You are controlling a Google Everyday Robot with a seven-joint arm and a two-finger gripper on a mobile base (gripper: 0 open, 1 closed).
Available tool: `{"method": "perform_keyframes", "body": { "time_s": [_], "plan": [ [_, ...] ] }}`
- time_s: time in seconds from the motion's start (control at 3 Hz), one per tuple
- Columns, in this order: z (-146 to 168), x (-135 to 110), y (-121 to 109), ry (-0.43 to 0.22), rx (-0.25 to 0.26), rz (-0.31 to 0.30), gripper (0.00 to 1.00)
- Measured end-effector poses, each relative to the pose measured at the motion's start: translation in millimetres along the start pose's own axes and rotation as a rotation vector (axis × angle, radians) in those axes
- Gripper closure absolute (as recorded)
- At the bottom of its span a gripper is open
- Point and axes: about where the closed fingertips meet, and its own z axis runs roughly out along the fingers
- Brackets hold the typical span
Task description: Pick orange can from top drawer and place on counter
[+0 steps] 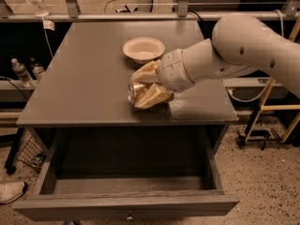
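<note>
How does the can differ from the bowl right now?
The orange can lies sideways, silvery end showing, between the opening gripper fingers over the counter's front; the bowl sits upright and free behind it. The can is shiny metal, the bowl matte cream and wider. Both are over the counter.

end effector (pixel 143 84): fingers opening around orange can (pixel 135 93) | can: on its side, silvery end facing left | position: low over front-centre of grey surface (pixel 79 83), near cream bowl (pixel 144 49) | top drawer (pixel 131 204): pulled open, dark interior | water bottles (pixel 21 72): beyond surface's left edge
</note>
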Motion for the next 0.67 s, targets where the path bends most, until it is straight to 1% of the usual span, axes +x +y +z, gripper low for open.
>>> {"method": "perform_keyframes", "body": {
  "time_s": [0.67],
  "plan": [
    [2.3, -3.4, 0.7, -0.003, -0.005, -0.005, 0.07]
  ]
}}
